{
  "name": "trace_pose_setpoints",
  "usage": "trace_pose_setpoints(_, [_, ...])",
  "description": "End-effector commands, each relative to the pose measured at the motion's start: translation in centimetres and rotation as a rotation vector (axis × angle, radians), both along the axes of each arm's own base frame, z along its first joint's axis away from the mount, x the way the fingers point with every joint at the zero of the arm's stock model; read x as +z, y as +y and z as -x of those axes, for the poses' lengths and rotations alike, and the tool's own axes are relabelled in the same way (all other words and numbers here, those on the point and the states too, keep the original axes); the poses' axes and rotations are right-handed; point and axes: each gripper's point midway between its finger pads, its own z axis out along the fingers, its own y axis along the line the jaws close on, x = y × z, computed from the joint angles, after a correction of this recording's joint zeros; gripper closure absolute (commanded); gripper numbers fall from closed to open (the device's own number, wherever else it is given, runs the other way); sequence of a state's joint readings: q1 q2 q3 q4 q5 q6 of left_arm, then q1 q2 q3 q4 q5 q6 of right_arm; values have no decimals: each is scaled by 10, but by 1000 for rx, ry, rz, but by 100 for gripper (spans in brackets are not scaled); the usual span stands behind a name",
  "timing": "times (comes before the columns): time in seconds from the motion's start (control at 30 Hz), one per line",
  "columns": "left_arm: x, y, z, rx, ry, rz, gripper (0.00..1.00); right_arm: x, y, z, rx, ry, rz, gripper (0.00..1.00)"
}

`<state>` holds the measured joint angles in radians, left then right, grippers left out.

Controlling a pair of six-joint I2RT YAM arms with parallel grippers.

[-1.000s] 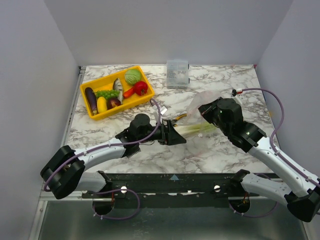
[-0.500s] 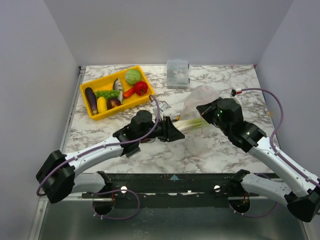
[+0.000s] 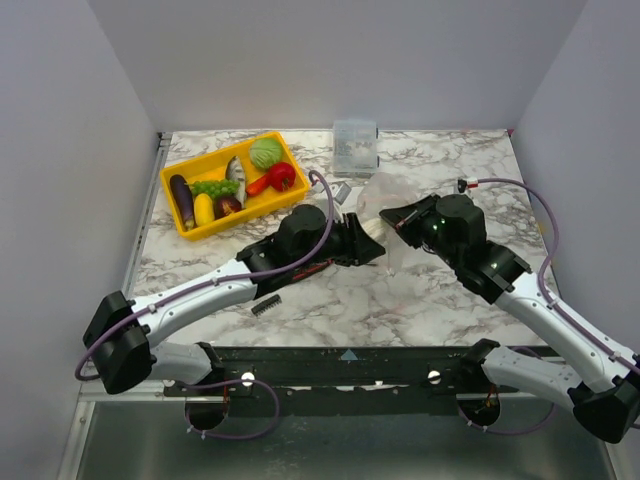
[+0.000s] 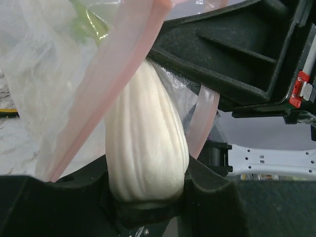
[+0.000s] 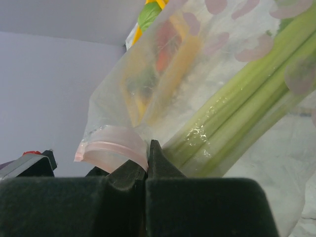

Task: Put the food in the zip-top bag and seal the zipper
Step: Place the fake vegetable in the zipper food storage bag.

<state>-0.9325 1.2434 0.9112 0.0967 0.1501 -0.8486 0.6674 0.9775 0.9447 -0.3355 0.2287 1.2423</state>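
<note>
Marble worktop [image 3: 400, 300], plain white walls all round. Left end effector [image 3: 368, 246] is clamped on the fat pale end of the celery stalk [image 4: 145, 148], and its green stalks are already poking inside the zip-top bag [image 3: 390, 190] mid-worktop. Right end effector [image 5: 148, 150] is pinched tight on the bag's mouth edge, right at the pink zipper [image 5: 111, 148]. Other food [image 3: 225, 185] sits in the yellow tray [image 3: 168, 170], back left.
</note>
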Motion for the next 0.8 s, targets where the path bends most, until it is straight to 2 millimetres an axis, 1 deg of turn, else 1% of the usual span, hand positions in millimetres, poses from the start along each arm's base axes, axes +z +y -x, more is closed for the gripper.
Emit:
trace_pose_setpoints(0.0, [11,-15,4,-55,50,-6,100,5,17,4,69,7,-78,100])
trace_pose_setpoints(0.07, [11,-19,3,-74,65,-12,100,3,20,7,83,7,-96,100])
trace_pose_setpoints(0.13, [4,-20,3,-92,107,-60,100,1,18,8,78,13,-95,100])
trace_pose_setpoints(0.3, [2,-21,9,-205,192,-113,100,6,11,9,57,0,-84,100])
trace_pose_setpoints(0.4, [-1,-23,9,-226,218,-138,99,8,13,11,70,3,-87,100])
trace_pose_setpoints(0.43, [-2,-26,8,-227,228,-126,92,7,14,12,75,4,-95,100])
trace_pose_setpoints(0.47, [-2,-28,7,-232,247,-108,78,6,14,12,74,6,-101,100])
trace_pose_setpoints(0.5, [-3,-30,4,-230,263,-96,69,5,14,12,69,9,-104,100])
trace_pose_setpoints(0.53, [-3,-30,0,-211,289,-89,63,4,12,11,61,10,-102,100])
trace_pose_setpoints(0.6, [-2,-23,-7,-171,304,-64,56,3,7,12,39,13,-95,100])
trace_pose_setpoints(0.67, [4,-16,-7,-150,264,-29,50,3,-1,11,3,12,-71,100])
trace_pose_setpoints(0.7, [9,-11,-6,-143,228,-20,46,1,-6,10,-19,21,-60,100])
trace_pose_setpoints(0.73, [12,-7,-5,-140,204,-17,37,0,-9,9,-36,28,-51,100])
trace_pose_setpoints(0.77, [15,-1,-1,-138,184,-12,34,2,-12,9,-48,25,-46,100])
